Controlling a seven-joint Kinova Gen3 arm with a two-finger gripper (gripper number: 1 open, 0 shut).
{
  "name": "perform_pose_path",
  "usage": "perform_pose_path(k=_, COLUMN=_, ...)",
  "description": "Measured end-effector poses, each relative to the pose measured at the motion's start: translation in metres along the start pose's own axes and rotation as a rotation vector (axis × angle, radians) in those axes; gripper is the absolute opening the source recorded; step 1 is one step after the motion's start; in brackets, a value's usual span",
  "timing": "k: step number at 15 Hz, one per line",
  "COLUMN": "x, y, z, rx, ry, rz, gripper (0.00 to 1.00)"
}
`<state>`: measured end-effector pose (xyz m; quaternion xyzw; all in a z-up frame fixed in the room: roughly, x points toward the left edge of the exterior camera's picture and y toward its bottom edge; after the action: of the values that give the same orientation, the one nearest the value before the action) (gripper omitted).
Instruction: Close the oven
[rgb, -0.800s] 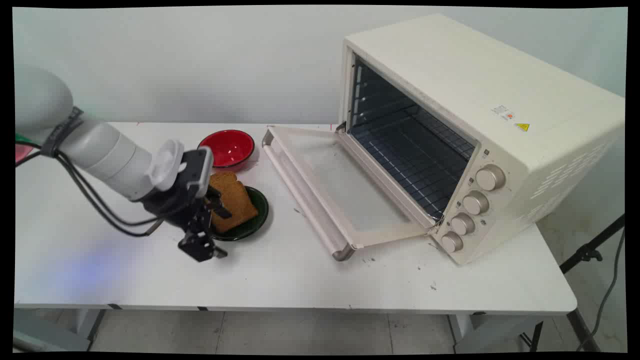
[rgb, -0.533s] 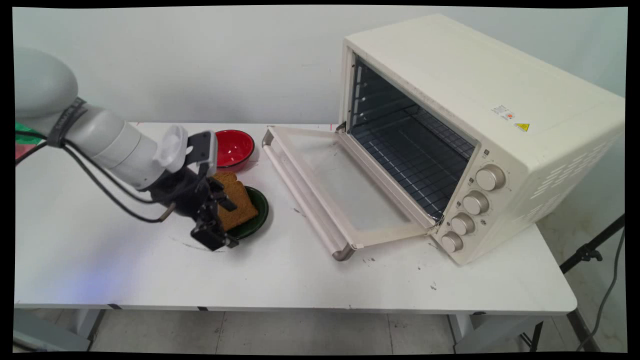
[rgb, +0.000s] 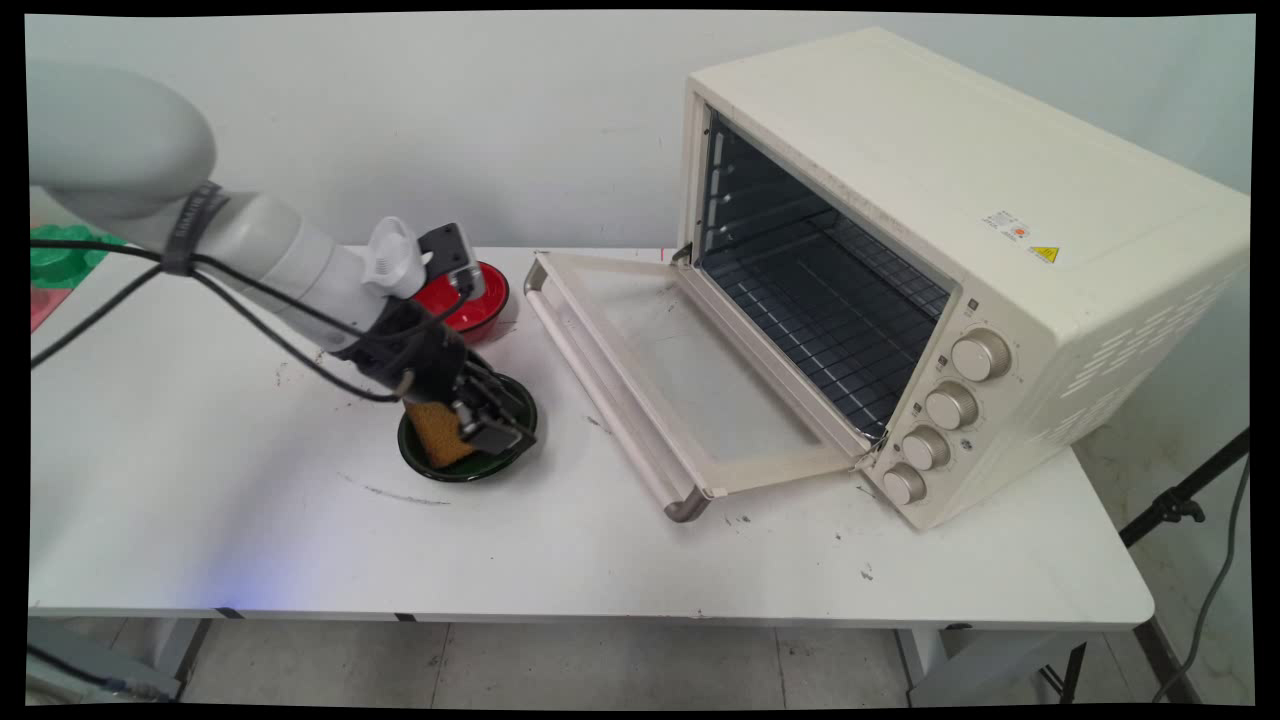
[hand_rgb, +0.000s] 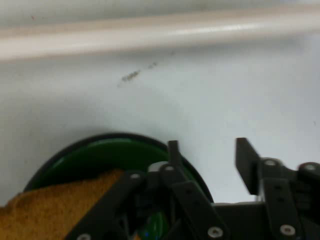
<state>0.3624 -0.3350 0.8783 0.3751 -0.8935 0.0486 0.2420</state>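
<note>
Black two-finger gripper (rgb: 497, 425) hovering over round dark green plate (rgb: 512, 455)
Fingers (hand_rgb: 246, 162) standing apart, gripping nothing; brown toast slice (rgb: 438, 438) lying on plate beside them

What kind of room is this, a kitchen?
Probably a robot test lab with a mock kitchen: a toaster oven and bread slice on a bare white table, a plain wall, a tripod leg.

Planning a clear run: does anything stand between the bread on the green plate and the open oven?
Nothing stands on the table between the bread and the oven. Only the oven's lowered door, bare, lies across the way. The gripper, jaws open, hangs over the green plate beside the slice.
</note>
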Motion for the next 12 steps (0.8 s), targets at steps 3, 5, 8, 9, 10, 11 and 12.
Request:
perform_pose_path(k=3, x=0.012, y=-0.001, z=0.01, rx=0.006, ry=0.016, rz=-0.037, gripper=0.0)
perform_pose_path(k=5, x=0.02, y=-0.002, z=0.019, rx=0.01, ry=0.025, rz=-0.063, gripper=0.0)
perform_pose_path(k=8, x=0.029, y=-0.003, z=0.03, rx=0.011, ry=0.04, rz=-0.091, gripper=0.0)
perform_pose_path(k=9, x=0.033, y=-0.003, z=0.035, rx=0.01, ry=0.046, rz=-0.101, gripper=0.0)
perform_pose_path(k=10, x=0.036, y=-0.003, z=0.039, rx=0.009, ry=0.053, rz=-0.111, gripper=0.0)
perform_pose_path(k=11, x=0.039, y=-0.004, z=0.043, rx=0.009, ry=0.06, rz=-0.119, gripper=0.0)
perform_pose_path(k=12, x=0.042, y=-0.004, z=0.047, rx=0.007, ry=0.068, rz=-0.128, gripper=0.0)
